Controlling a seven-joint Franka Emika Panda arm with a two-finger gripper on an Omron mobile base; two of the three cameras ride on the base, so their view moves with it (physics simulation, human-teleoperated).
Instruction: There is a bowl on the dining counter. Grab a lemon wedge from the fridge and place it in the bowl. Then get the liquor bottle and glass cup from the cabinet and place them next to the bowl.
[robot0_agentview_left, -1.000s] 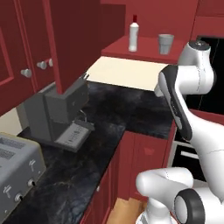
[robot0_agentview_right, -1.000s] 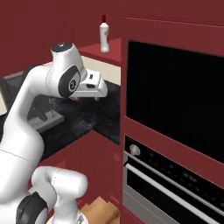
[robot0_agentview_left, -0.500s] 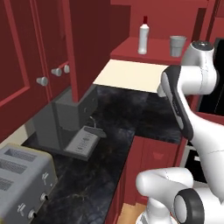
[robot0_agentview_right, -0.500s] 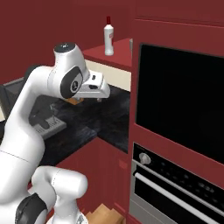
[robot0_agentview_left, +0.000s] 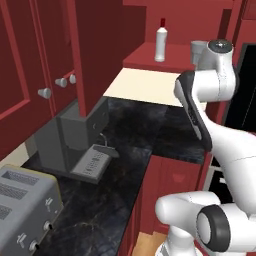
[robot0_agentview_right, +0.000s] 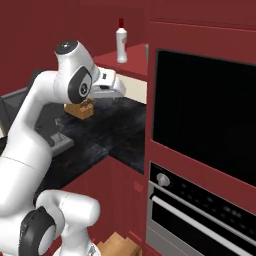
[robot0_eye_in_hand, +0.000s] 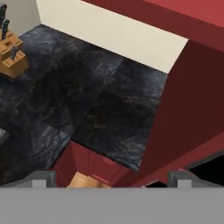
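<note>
The liquor bottle (robot0_agentview_left: 161, 42), whitish with a red top, stands upright on the red shelf of the open cabinet (robot0_agentview_left: 150, 59). It also appears at the back in the right base view (robot0_agentview_right: 121, 47). Right of it stands the glass cup (robot0_agentview_left: 197, 50), partly hidden by my arm's upper joint. My hand (robot0_agentview_right: 111, 86) hangs over the black counter, below and in front of the shelf. The gripper (robot0_eye_in_hand: 113, 179) is open, with nothing between its fingertips (robot0_eye_in_hand: 43, 177), and looks down on the counter top. The bowl, lemon wedge, fridge and dining counter are out of view.
An open red cabinet door (robot0_agentview_left: 82, 50) stands left of the shelf. A grey coffee machine (robot0_agentview_left: 75, 132) and a toaster (robot0_agentview_left: 25, 210) sit on the black counter (robot0_agentview_left: 135, 145). A knife block (robot0_agentview_right: 82, 107) stands near the wall. The black wall oven (robot0_agentview_right: 200, 125) rises at the right.
The whole picture has shifted and grown slightly as the base moved towards the cabinet. The arm has moved, its hand rising a little, and the gripper stays open.
</note>
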